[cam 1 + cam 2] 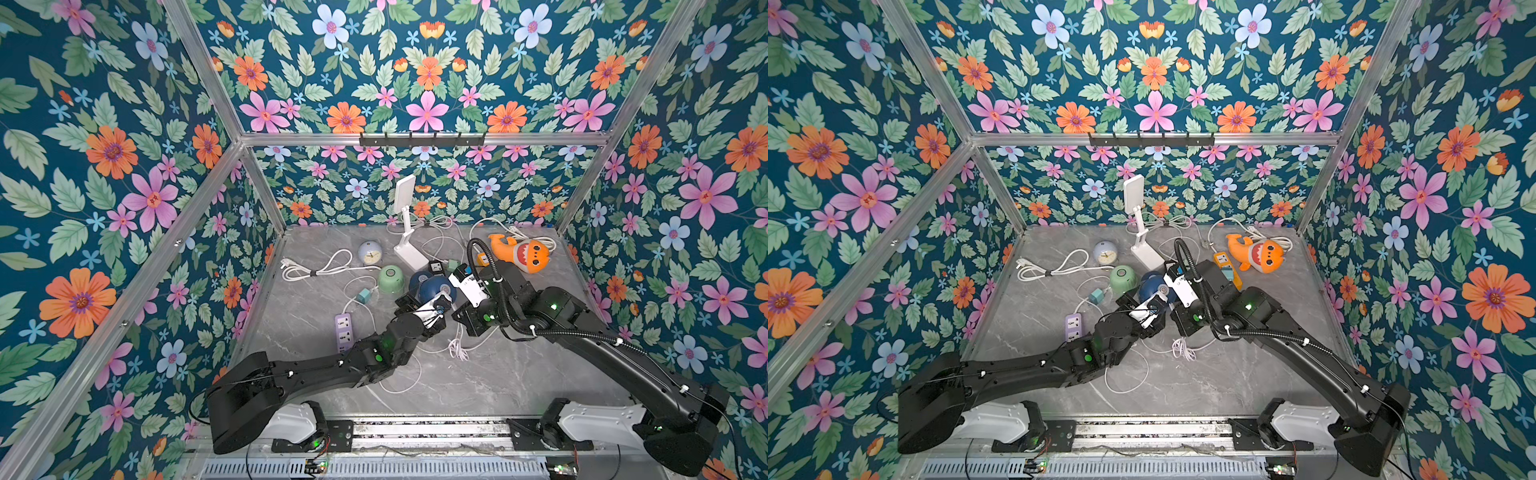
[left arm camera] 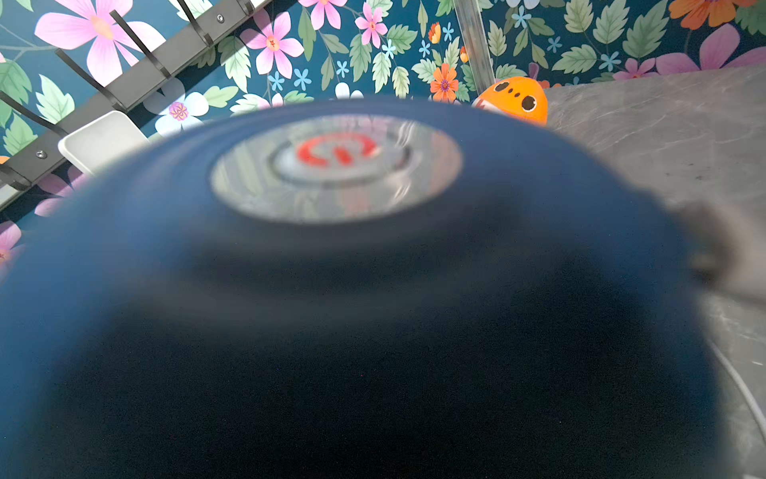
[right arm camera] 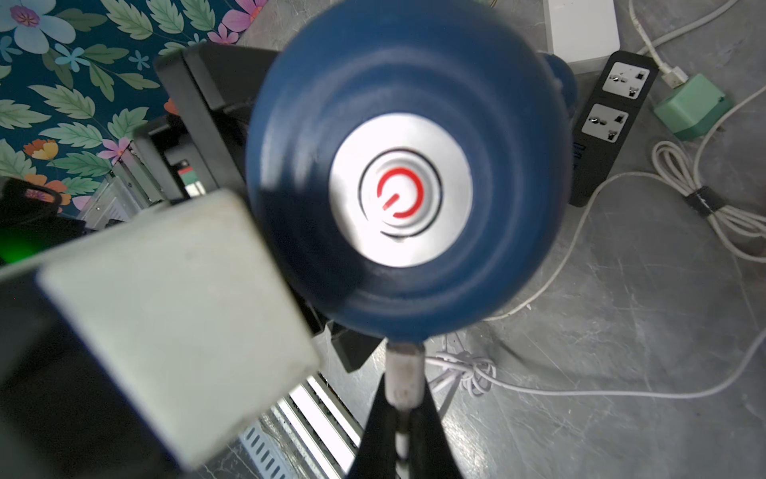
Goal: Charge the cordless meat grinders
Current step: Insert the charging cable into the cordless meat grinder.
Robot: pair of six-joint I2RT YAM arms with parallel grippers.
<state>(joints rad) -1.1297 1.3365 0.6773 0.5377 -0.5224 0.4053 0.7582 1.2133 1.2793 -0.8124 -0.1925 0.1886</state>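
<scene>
Grey counter (image 1: 519, 374): left jaws, spread wide, hug a navy grinder (image 1: 436, 291) near its middle. Right jaws, pinched on a white plug (image 3: 404, 369), touch it from three o'clock. I cannot see the charge hole; a crooked push might bend the plug or knock the grinder loose.

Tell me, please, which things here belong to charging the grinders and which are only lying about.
Job: green grinder; front blue grinder; rear blue grinder; white plug; teal adapter; purple power strip; black power strip.
Lying about: clock; orange shark toy; white stand.
</scene>
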